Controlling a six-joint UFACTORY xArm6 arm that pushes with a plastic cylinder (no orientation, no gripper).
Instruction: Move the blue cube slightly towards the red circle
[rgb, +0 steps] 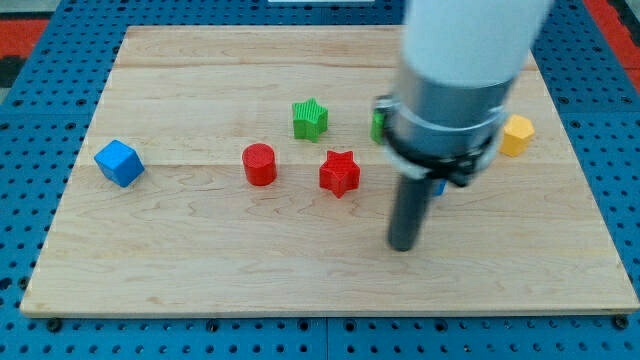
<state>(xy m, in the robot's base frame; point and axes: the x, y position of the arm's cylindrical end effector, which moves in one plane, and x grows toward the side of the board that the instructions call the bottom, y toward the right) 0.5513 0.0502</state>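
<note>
Sitting: blue cube (119, 162) is resting at the board's left, well apart from red circle (259, 164).
Handling: looking light, rigid, slidable; push its left face.
Tip: my tip (402, 245) is standing right of the red star (339, 172); no claw exists.

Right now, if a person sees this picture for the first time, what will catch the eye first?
The big white and grey arm fills the view's upper right, and my tip rests on the wooden board at the view's lower right of the red star. Next come the bright blocks: the blue cube alone at the view's left, and the red circle near the middle.
</note>
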